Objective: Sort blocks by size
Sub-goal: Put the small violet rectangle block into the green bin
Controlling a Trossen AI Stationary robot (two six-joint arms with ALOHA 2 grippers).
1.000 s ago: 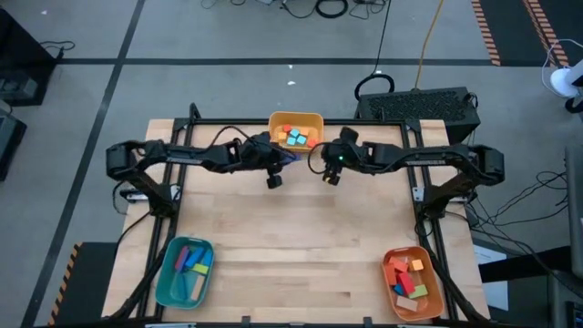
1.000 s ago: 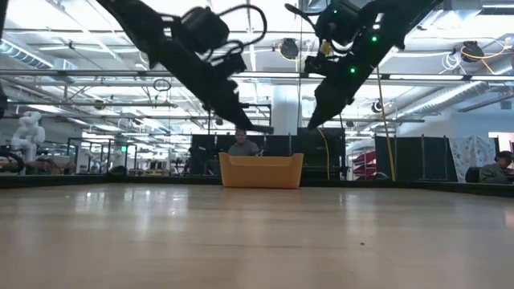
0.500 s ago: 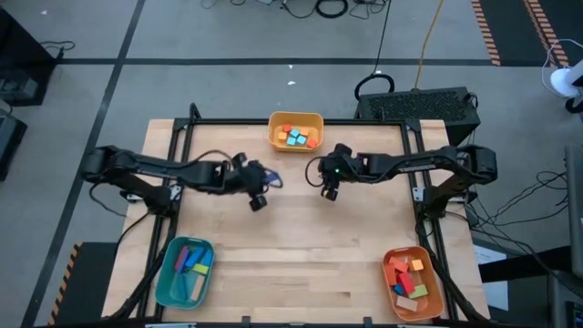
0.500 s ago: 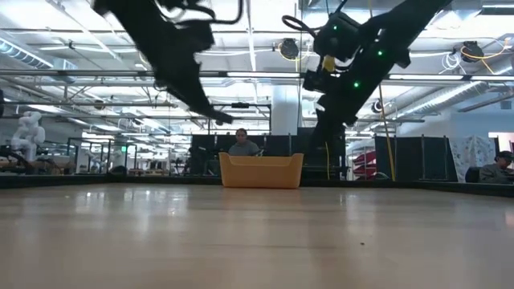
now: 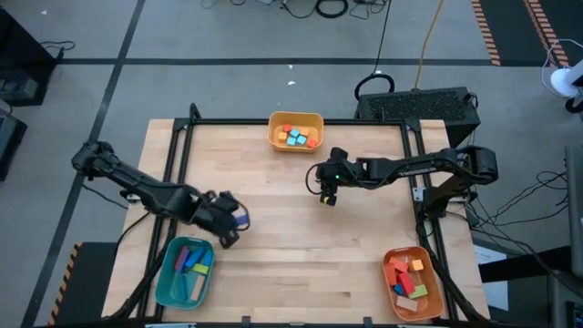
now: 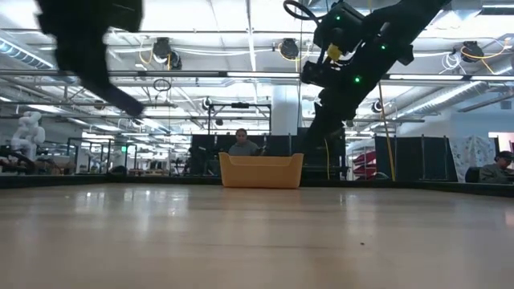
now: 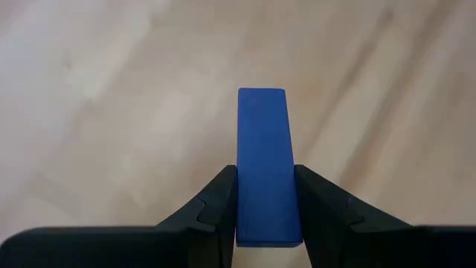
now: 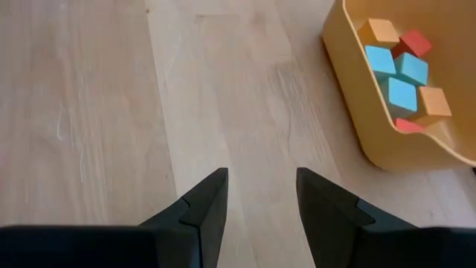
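A long blue block [image 7: 262, 149] sticks out ahead of my left gripper [image 7: 264, 175], which is shut on it over the table's near left [image 5: 230, 230], just beside the teal tray [image 5: 164, 282] of long bars. My right gripper [image 8: 262, 193] hangs open over bare wood [image 5: 326, 197], near of the yellow tray [image 5: 296, 120]. That tray holds small cubes [image 8: 398, 71] in orange, teal and red. The orange tray [image 5: 435, 282] at the near right holds short bricks. My left gripper pinches the blue block by its two long sides [image 7: 242, 186] between the two fingers [image 7: 216, 201], near the end closest to the wrist. The fingers lie along the block, slanting down from above. The block is lifted clear of the table, its free end pointing ahead.
The three trays stand at the far middle, near left and near right of the wooden table [image 5: 301, 246]; the wide middle between them is bare wood. A black frame [image 5: 178, 155] runs along the table's sides. People sit in the room beyond [image 6: 241, 144].
My left gripper has swung from beside the yellow tray toward the table's near left, ending next to the teal tray, rolling its wrist as it went and carrying the blue block clear of the table. My right gripper has drifted a little toward the near edge and sunk slightly.
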